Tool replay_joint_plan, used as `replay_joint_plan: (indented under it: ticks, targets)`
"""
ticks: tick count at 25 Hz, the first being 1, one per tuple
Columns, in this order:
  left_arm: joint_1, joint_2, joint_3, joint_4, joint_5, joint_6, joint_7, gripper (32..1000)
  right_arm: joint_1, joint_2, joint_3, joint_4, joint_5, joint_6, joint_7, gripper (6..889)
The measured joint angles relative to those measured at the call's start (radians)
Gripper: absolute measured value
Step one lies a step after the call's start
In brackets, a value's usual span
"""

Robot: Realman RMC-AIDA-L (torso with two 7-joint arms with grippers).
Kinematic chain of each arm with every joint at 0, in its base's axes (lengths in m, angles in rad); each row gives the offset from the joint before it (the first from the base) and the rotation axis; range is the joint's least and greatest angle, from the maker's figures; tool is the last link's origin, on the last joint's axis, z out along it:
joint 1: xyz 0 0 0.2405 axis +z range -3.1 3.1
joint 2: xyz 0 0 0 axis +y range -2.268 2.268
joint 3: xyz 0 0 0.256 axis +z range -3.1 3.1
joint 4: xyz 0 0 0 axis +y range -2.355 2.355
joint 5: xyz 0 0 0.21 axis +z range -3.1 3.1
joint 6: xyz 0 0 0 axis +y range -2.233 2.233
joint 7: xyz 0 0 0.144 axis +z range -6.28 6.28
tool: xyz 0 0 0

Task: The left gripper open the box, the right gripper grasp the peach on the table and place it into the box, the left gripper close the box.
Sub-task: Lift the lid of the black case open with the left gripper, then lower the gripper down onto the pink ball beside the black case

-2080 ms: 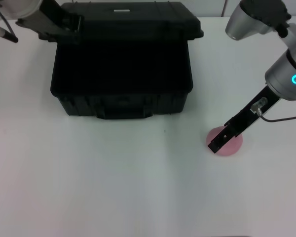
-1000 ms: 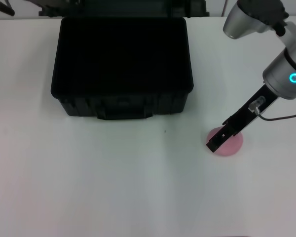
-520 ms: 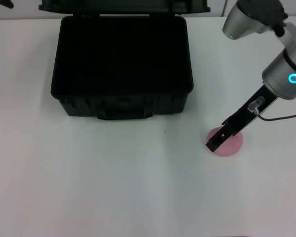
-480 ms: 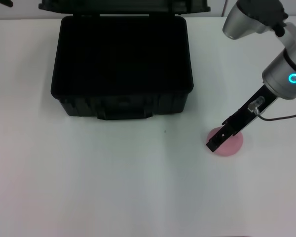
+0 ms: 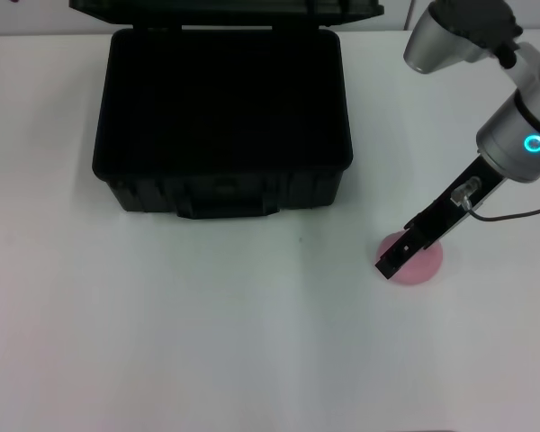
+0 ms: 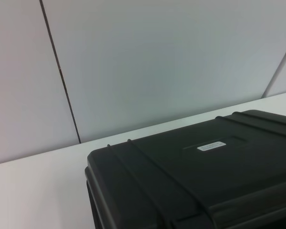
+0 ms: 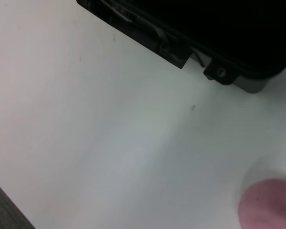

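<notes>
From the head view, the box (image 5: 223, 117) stands open at the far middle of the white worktop (image 5: 162, 324), its long axis running left to right and its handle side facing the near edge. The lid is raised at the far side and cut off by the frame, so only its lower rim shows, and the inside is too dark to make out. The left hand is out of this view. To the right and nearer than the box, well apart from it, the peach (image 5: 421, 262) lies on the worktop. The right hand (image 5: 389, 263) slants down from the cyan-ringed arm toward the near left, its tip over the left part of the peach and hiding it. It does not have hold of the fruit; whether its fingers are parted cannot be told.

The left wrist view shows what the head view cuts off: the lid's ribbed outer face with its small white label (image 6: 212, 145), the white worktop behind it and a panelled grey wall (image 6: 157, 62) beyond. The left hand itself does not appear.

The right wrist view shows the box's front lower edge with a latch (image 7: 219, 74), bare worktop, and a cut-off part of the peach (image 7: 269, 205) at the corner. The right hand's fingers are not visible here.
</notes>
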Motion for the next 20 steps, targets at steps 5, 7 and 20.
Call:
replay_joint_plan:
  ticks: [5, 7, 20]
  targets:
    - [0.000, 0.0003, 0.000, 0.000, 0.000, 0.000, 0.000, 375, 0.000, 0.000, 0.000, 0.001, 0.000, -0.004, 0.000, 852]
    - [0.000, 0.0004, 0.000, 0.000, 0.000, -0.001, 0.000, 375, 0.001, 0.000, 0.000, 0.001, 0.000, -0.006, 0.000, 852]
    - [0.000, 0.0005, 0.000, 0.000, -0.001, -0.005, 0.003, 375, 0.007, 0.000, 0.000, 0.007, -0.003, -0.027, -0.005, 852]
